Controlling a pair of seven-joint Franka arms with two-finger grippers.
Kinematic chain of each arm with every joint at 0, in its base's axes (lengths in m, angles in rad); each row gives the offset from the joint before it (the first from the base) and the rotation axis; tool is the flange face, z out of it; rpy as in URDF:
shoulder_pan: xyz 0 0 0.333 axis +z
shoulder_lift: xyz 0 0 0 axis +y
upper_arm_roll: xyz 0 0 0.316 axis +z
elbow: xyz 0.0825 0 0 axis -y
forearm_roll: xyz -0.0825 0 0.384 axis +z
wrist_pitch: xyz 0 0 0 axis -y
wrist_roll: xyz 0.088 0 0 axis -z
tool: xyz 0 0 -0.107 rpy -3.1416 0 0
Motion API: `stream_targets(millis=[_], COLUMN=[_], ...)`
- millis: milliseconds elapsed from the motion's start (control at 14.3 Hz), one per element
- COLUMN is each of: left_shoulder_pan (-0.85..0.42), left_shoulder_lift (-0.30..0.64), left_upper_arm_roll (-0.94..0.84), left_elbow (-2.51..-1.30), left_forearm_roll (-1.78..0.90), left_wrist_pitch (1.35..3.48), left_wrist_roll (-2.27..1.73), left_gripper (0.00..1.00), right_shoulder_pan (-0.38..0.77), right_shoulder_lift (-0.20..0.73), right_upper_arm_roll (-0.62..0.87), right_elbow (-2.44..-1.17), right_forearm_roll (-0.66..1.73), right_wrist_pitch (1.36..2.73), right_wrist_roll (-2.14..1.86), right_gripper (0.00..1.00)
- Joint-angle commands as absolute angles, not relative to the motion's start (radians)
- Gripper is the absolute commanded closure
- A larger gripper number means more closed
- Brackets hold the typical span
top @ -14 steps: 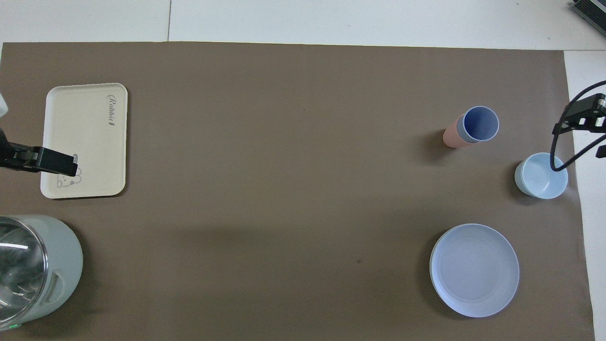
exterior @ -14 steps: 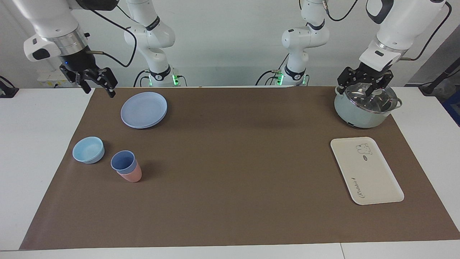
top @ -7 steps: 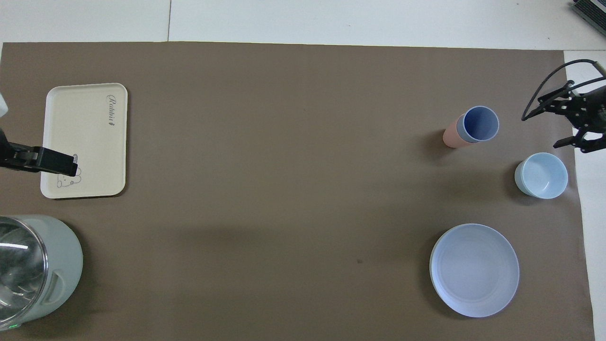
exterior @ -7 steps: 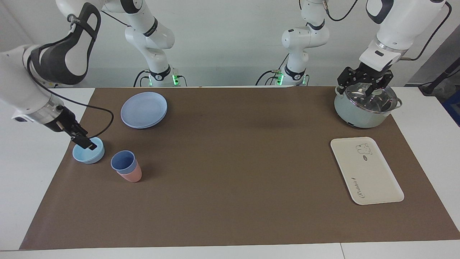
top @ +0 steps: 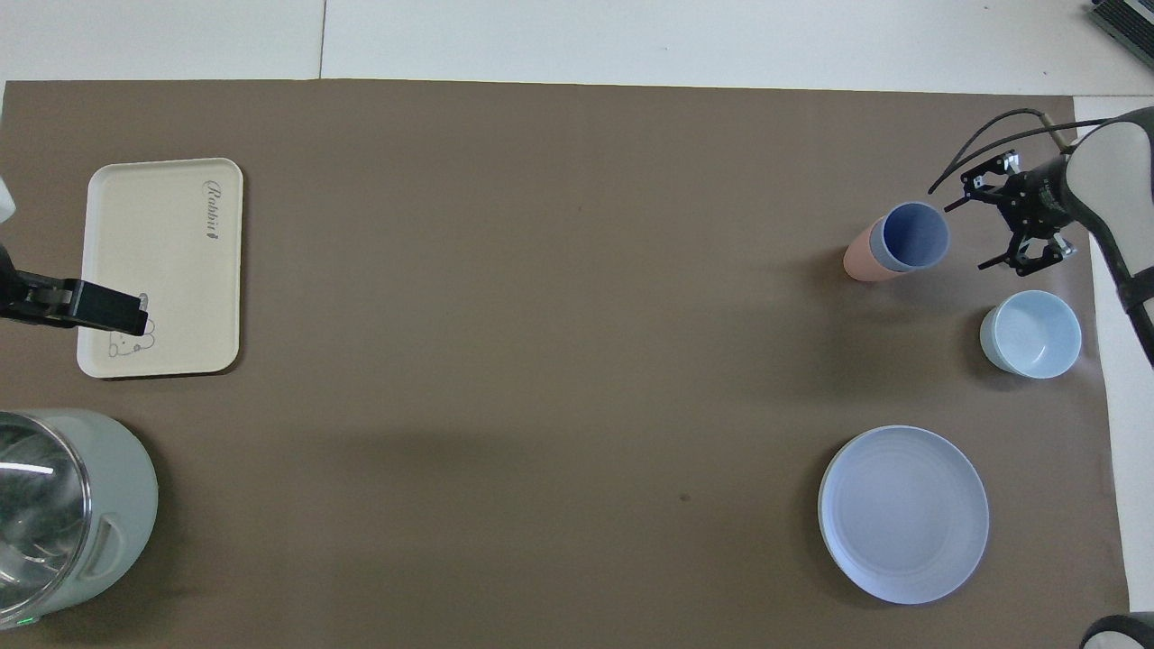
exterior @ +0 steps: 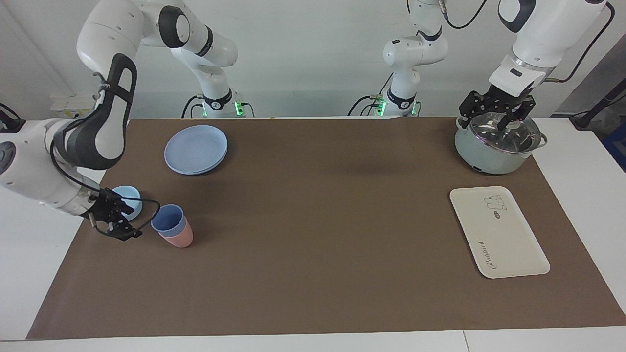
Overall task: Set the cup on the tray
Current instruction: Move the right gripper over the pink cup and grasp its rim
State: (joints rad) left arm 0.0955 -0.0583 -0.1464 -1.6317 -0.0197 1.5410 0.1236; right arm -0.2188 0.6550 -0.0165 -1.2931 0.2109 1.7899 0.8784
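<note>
The periwinkle-blue cup (exterior: 168, 219) (top: 915, 236) stands nested inside a pink tumbler (exterior: 179, 238) (top: 858, 259) on the brown mat, toward the right arm's end of the table. My right gripper (exterior: 131, 223) (top: 972, 231) is low beside the cup, open, its fingers pointing at the cup without touching it. The cream tray (exterior: 499, 233) (top: 164, 261) lies bare toward the left arm's end. My left gripper (exterior: 493, 118) waits open over the tray.
A light-blue bowl (exterior: 130, 194) (top: 1030, 333) sits just beside the right gripper, nearer the robots than the cup. A round blue plate (exterior: 195, 149) (top: 903, 514) lies nearer the robots still. A pale green pot (exterior: 484, 155) (top: 117, 505) stands by the tray.
The right arm has swung down from high over the mat's corner, past the bowl, to low beside the cup. The left arm has not moved.
</note>
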Motion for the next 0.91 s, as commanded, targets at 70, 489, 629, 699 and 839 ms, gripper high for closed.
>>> stream_targets(millis=[70,489,629,699,839], left_shoulder_pan=[0.112,0.112,0.112,0.112,0.112], left_shoulder_lift=[-0.081,-0.081,-0.081,-0.081,-0.081], left_upper_arm_roll=[-0.156,-0.156,-0.156,-0.156,-0.156], left_elbow=[-1.651,-1.649,-1.651,-1.649,-1.651], left_forearm_roll=[-0.028,-0.028,-0.028,-0.028,-0.028], left_wrist_pitch=[1.534,1.536,1.535,1.536,1.536], left_wrist_roll=[0.132,0.130,0.132,0.132,0.130], left_gripper=[0.00,0.00,0.00,0.00,0.00], right_shoulder_pan=[-0.232,-0.242,-0.242,-0.242,-0.242], right_shoulder_lift=[0.692,0.641,0.643,0.641,0.640], right_upper_arm_roll=[-0.002,-0.002,0.000,0.005,0.005], right_elbow=[-1.273,-1.388,-1.388,-1.388,-1.390], right_forearm_roll=[0.311,0.437,0.439,0.454,0.495], right_wrist_pitch=[1.769,1.716,1.720,1.709,1.712], right_wrist_roll=[0.950,0.925,0.923,0.923,0.922], right_gripper=[0.08,0.03,0.03,0.03,0.03])
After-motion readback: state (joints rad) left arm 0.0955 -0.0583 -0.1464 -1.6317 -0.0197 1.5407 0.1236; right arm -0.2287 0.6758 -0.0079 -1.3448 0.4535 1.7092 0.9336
